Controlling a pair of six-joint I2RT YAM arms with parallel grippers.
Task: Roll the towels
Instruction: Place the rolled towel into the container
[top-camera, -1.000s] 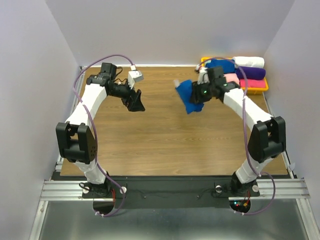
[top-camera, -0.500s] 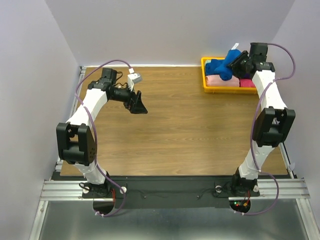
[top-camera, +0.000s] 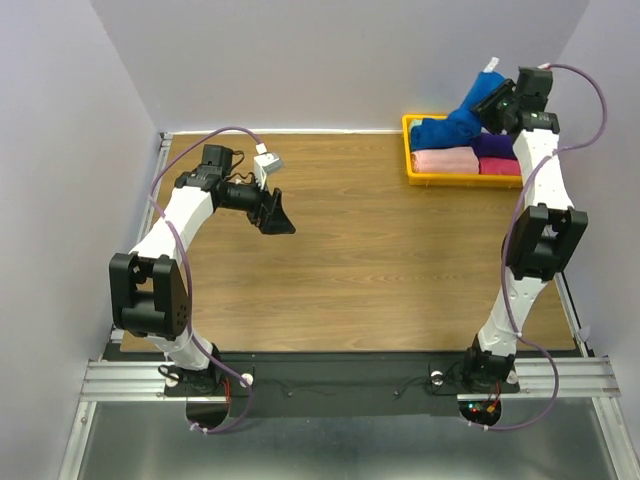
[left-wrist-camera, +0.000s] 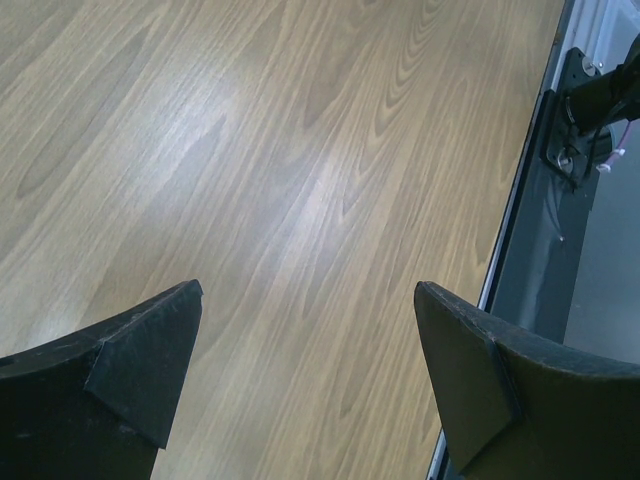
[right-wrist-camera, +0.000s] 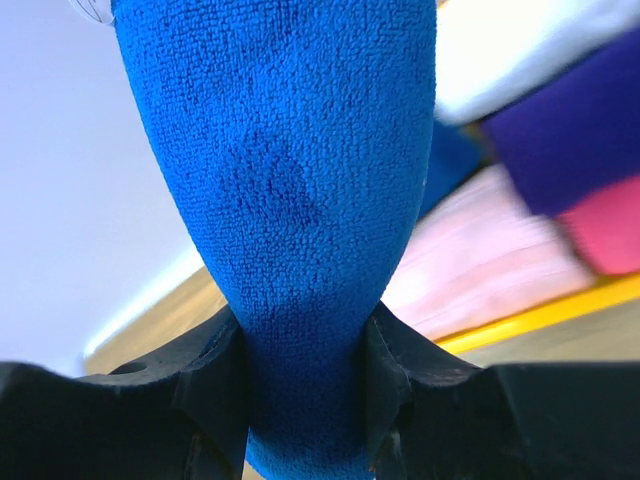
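Right gripper (top-camera: 499, 101): far right, high over bin (top-camera: 409, 150); jaws partly closed, pinching blue towel (top-camera: 456, 124).
Blue towel: hangs from right gripper, low end above bin's middle.
Left gripper (top-camera: 275, 215): above table (top-camera: 380, 260), left side; jaws wide apart, nothing held.

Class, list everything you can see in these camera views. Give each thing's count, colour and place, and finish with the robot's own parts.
blue towel: two, royal blue, one held by the right gripper above the tray, the other in the tray's back left
pale pink towel: one, light pink, near left of tray
purple towel: one, dark purple, in tray, behind the magenta one
magenta towel: one, deep pink, near right of tray
white towel: one, white, in tray beside the purple one
tray: one, yellow, far right of table
table: one, brown wood
left gripper: one, black, open, over bare table
right gripper: one, black, shut on blue towel, raised above tray
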